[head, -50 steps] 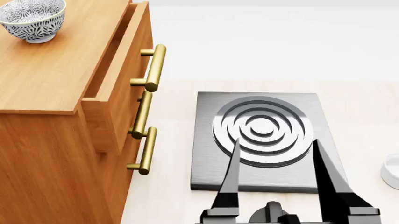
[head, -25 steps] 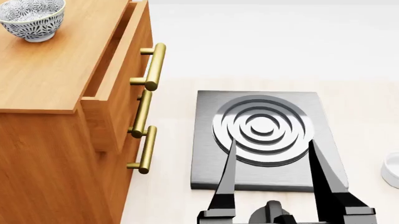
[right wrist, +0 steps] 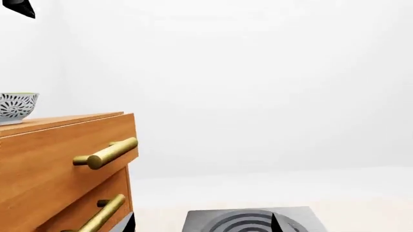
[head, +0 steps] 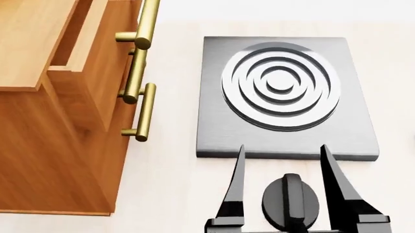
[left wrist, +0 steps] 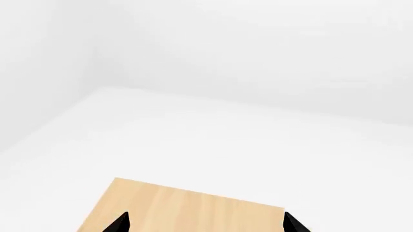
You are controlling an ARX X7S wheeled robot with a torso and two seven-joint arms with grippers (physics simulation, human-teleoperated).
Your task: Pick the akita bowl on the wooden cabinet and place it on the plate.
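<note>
The head view has tilted downward since the earlier frames: a black knob (head: 290, 202) now shows between the spread fingers of the right pincer (head: 283, 160), which is open and empty. Beyond it lies the grey burner plate (head: 285, 141) on the bench (head: 168, 194). The wooden cabinet (head: 58, 160) stands at the bench's left edge. The akita bowl (right wrist: 16, 107) sits on the cabinet top, untouched and well apart. The left pincer (left wrist: 205, 223) is open too, over a wooden surface (left wrist: 187, 208). The burner plate is in view.
</note>
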